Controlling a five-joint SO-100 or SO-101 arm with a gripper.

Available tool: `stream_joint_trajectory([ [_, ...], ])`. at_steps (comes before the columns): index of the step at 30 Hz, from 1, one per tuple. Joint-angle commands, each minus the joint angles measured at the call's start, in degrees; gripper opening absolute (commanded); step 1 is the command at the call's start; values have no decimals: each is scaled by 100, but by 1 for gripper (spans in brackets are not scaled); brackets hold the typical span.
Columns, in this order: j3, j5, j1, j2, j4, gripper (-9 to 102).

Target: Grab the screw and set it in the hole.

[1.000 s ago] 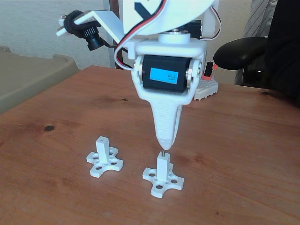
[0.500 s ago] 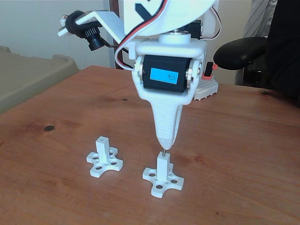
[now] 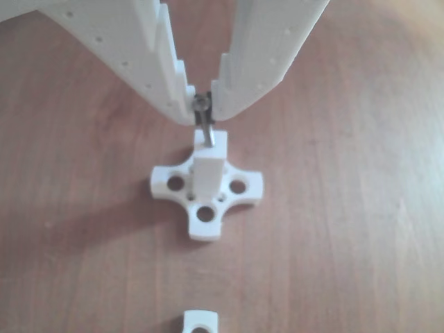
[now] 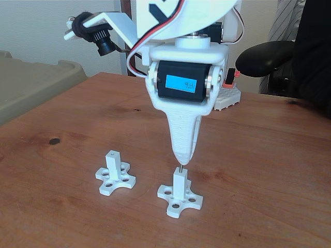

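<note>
My white gripper point(image 4: 182, 159) points straight down over the right-hand white post point(image 4: 179, 184) on its cross-shaped base point(image 4: 191, 200). It is shut on the screw point(image 3: 205, 128), a thin grey pin whose head sits between the toothed fingertips point(image 3: 177, 97). The screw's lower end meets the top of the post point(image 3: 208, 170), where the hole is; the hole itself is hidden by the screw. In the fixed view a short stretch of screw point(image 4: 180, 168) shows between the gripper tip and the post top. A second identical post point(image 4: 113, 161) stands to the left, its small hole visible on top.
The wooden table point(image 4: 269, 170) has open room all around both bases. A white breadboard-like block point(image 4: 226, 98) lies behind the arm. A black chair arm point(image 4: 266, 56) and a beige bin point(image 4: 31, 82) flank the table. A base corner point(image 3: 200, 322) peeks in at the bottom of the other view.
</note>
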Motion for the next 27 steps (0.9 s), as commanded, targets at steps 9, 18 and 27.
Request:
stream_joint_trajectory([
  [9,-290,-44,105,149,-167,-4],
  [18,-360,-44,123,44,-202,-4],
  [27,-483,-9,79,-53,-176,-4],
])
